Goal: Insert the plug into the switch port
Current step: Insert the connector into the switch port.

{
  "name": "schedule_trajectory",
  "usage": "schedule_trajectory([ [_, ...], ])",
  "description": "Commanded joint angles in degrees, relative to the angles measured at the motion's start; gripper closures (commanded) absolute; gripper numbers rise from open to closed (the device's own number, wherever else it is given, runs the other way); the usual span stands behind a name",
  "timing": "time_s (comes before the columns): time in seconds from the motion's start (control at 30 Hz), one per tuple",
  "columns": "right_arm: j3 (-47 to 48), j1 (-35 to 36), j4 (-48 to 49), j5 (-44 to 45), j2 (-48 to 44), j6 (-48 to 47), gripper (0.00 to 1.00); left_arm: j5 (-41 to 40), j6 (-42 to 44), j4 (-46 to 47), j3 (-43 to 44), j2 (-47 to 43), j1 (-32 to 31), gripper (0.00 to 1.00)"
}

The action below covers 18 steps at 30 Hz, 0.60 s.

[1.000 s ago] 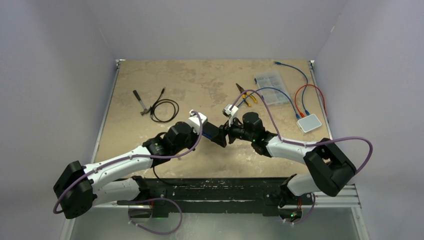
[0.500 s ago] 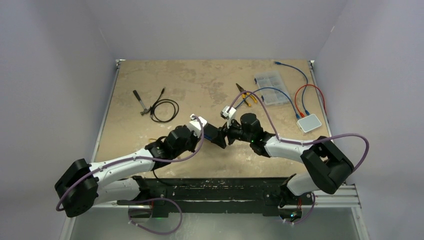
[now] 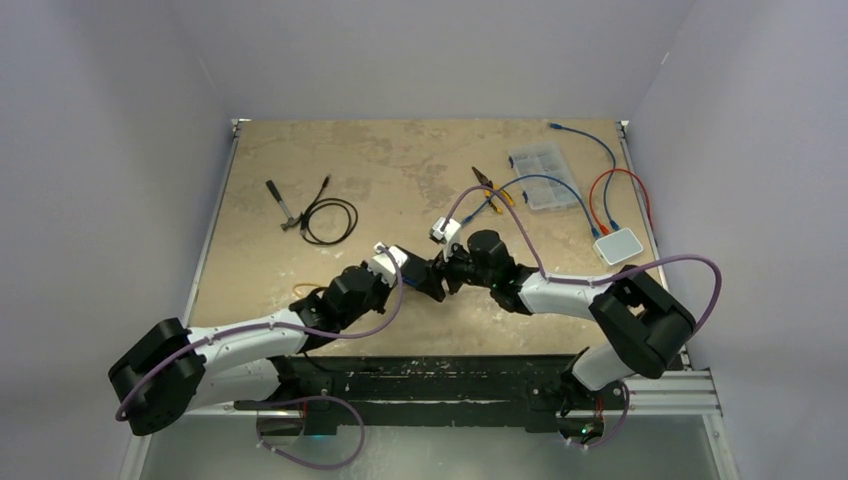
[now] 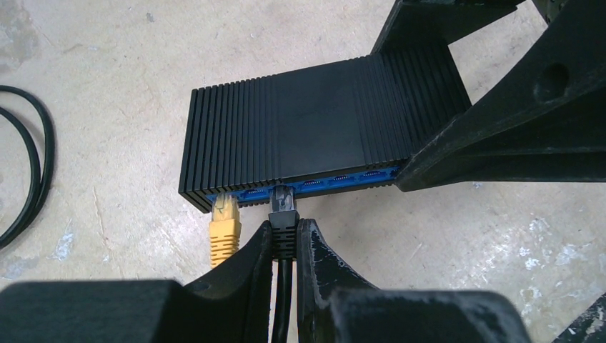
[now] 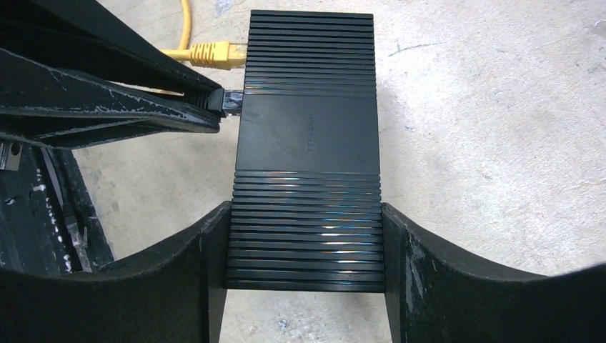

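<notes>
Switch [image 4: 321, 121]: black ribbed box, held above the counter [image 4: 107, 86], blue port row facing the left arm. Right hand [image 5: 306, 239]: clamps the switch by both sides. Left hand [image 4: 284, 232]: pinched narrow on the black plug [image 4: 283, 207], whose tip meets a port just beside the seated yellow plug [image 4: 225, 227].

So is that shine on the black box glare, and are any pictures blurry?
Right wrist view: yes, light glints off the ribbed switch held by the right gripper. Left wrist view: sharp, no glare, the switch looks matte. Top view: even soft light, faint shadows.
</notes>
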Motion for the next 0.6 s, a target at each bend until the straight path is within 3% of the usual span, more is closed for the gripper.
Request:
schedule_trajectory([
  [0.0, 4.84, 9.51, 8.59, -21.69, -1.14, 2.43, 1.0, 3.22, 2.44, 18.44, 1.22, 1.27, -0.24, 1.0],
  [0.3, 5.48, 11.65, 11.24, -23.04, -1.66, 5.13, 1.0, 4.21, 0.7, 26.72, -2.95, 2.38, -0.27, 1.0],
  [0.4, 5.74, 11.42, 5.64, -15.13, -2.12, 4.28, 1.0, 3.6, -0.21, 24.3, -2.8, 0.45, -0.25, 1.0],
  [0.57, 6.1, 8.83, -1.58, 2.46, -2.84, 4.51, 1.0, 1.4, -1.93, 13.72, -1.22, -5.57, -0.26, 0.87],
])
